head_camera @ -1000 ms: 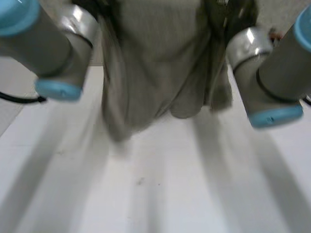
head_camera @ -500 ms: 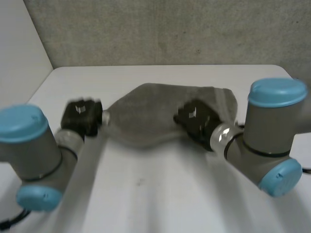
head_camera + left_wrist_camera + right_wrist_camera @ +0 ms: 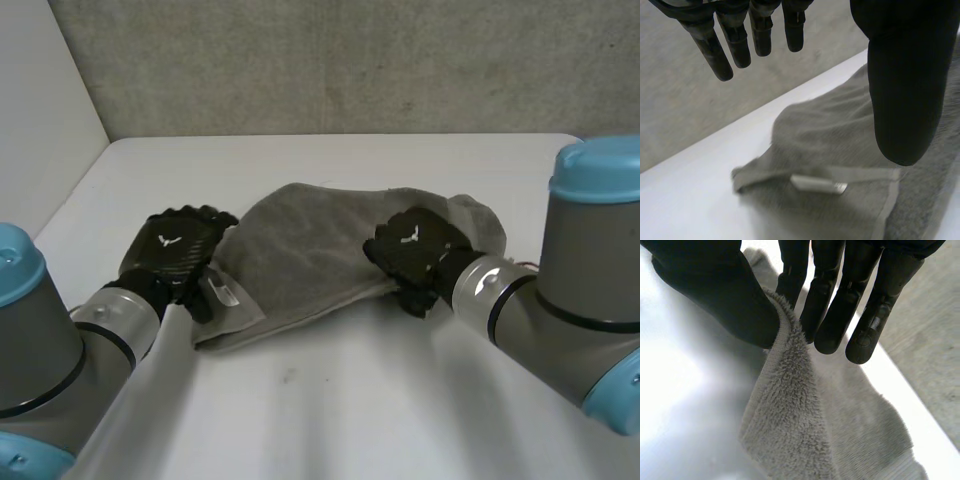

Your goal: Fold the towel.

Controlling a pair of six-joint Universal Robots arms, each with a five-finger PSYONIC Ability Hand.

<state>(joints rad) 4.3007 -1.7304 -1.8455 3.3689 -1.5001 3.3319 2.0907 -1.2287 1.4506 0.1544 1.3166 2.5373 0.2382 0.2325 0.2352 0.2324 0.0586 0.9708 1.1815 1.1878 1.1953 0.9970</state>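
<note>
A grey towel lies bunched on the white table, roughly doubled over, with a white label at its near left corner. My left hand sits at the towel's left edge. In the left wrist view its fingers are straight and apart from the thumb, above the towel and its label, holding nothing. My right hand rests on the towel's right part. In the right wrist view its thumb and fingers pinch a folded edge of the towel.
A grey wall runs behind the table's far edge. A white panel stands along the left side. Bare tabletop lies in front of the towel, between my two arms.
The towel hung high between both hands a second ago and now lies on the table. Both arms have come down. The left hand has let go of it.
</note>
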